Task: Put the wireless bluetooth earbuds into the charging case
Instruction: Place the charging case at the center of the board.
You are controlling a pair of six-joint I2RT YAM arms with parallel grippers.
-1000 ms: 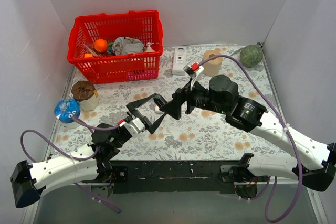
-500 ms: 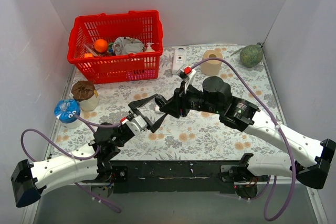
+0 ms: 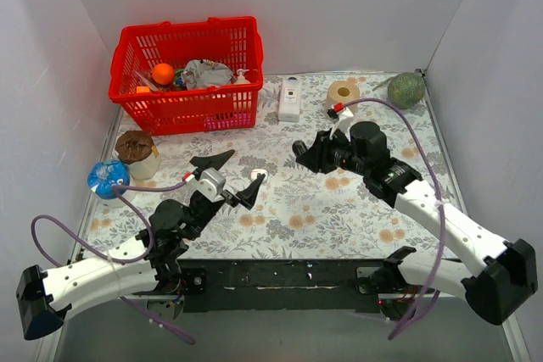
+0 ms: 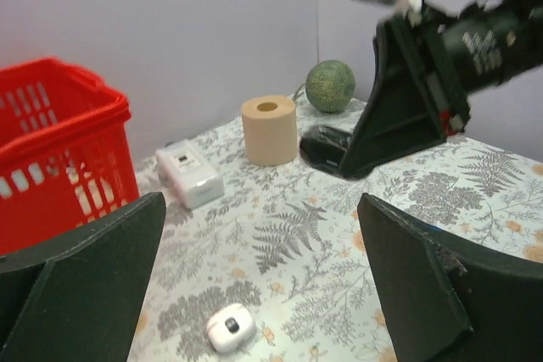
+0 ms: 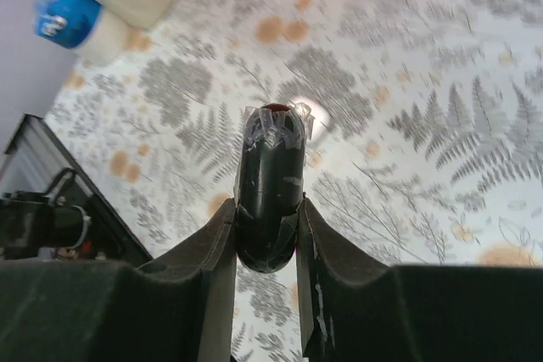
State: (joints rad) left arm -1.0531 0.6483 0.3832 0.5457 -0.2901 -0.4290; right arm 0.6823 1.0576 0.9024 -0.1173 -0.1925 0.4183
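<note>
At the far left edge we are seeing a blue-lidded cup (image 3: 108, 180) and, just beside it on the far side, a brown-lidded tub (image 3: 136, 152). Both are standing on the flowered cloth (image 3: 322, 218). Behind them the red basket (image 3: 187, 108) is sitting in the far left corner with mixed items inside.

Moving right, the left gripper (image 3: 243, 169) is hanging over the cloth with its jaws spread wide, gripping nothing. The small white charging case (image 3: 259, 175) is lying flat on the cloth just at this gripper's open mouth. In the left wrist view it is showing low between the two fingers, with a dark spot on its top.

Farther back a white boxy device (image 3: 290, 99) is lying near the basket.

Right of centre, the right gripper (image 5: 265, 214) is pinching a black earbud piece (image 5: 267, 167) between narrowed fingers, with clear tape wrapped round the piece's outer end. We cannot tell whether it is a bud or a case. It is pointing left toward the white charging case, apart from it and well above the cloth.

In the far right part a tan roll (image 3: 343, 95) is standing upright, and a green ball (image 3: 406, 89) is resting in the far right corner.
</note>
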